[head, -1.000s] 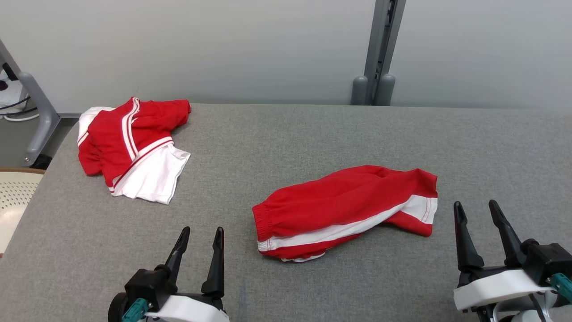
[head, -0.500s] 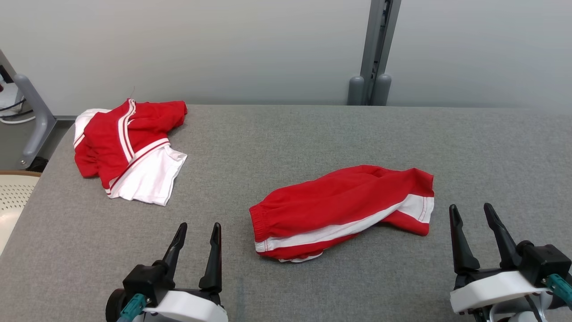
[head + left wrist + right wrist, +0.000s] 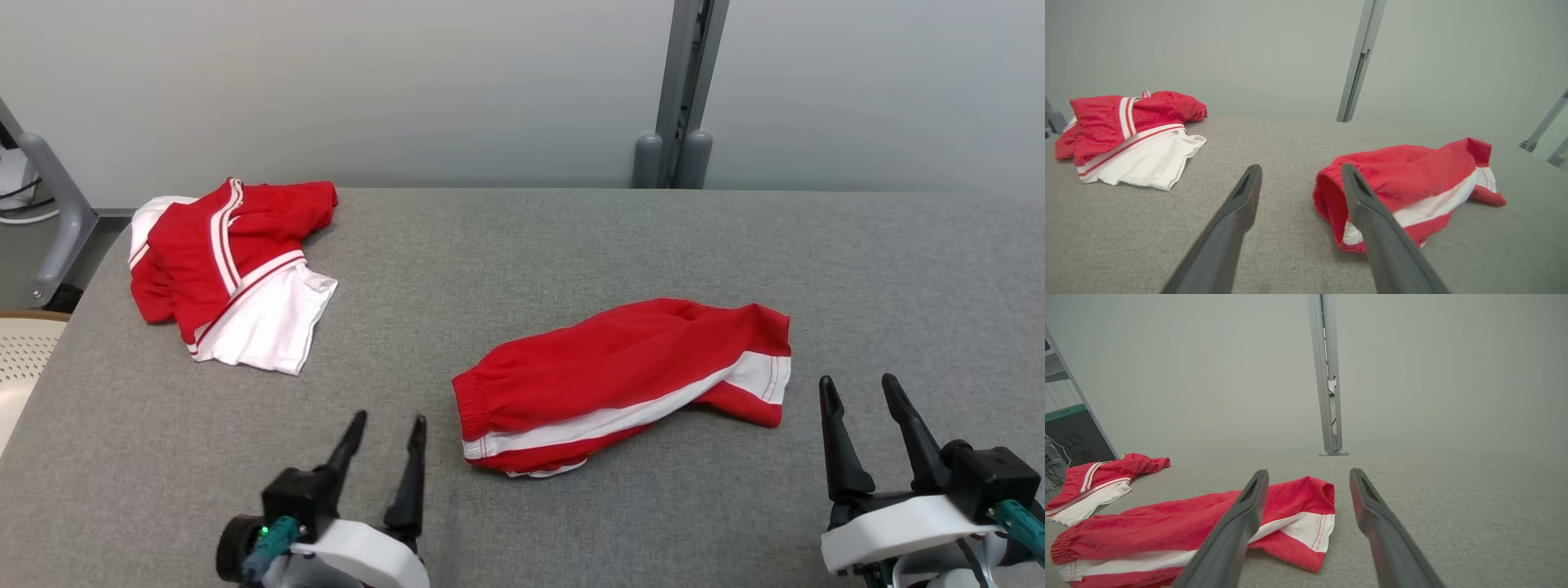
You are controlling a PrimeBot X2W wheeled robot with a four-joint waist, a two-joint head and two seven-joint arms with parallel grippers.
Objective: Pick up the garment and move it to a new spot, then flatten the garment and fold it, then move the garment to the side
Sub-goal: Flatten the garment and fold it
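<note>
The red garment [image 3: 620,384] with a white stripe is lying crumpled near the middle of the grey desk [image 3: 522,245], between the two tools and touching neither. The left tool [image 3: 389,419] and right tool [image 3: 857,381] are both hovering released, fingers spread, grasping nothing. A second red-and-white garment [image 3: 233,269] is sitting at the desk's far left corner, well apart.

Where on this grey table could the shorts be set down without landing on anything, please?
The grey table is bare at its right end beyond the red shorts, along the far edge by the grey post, and between the shorts and the red-and-white top. Crowded: the near edge, where the left gripper and right gripper flank the shorts.
</note>
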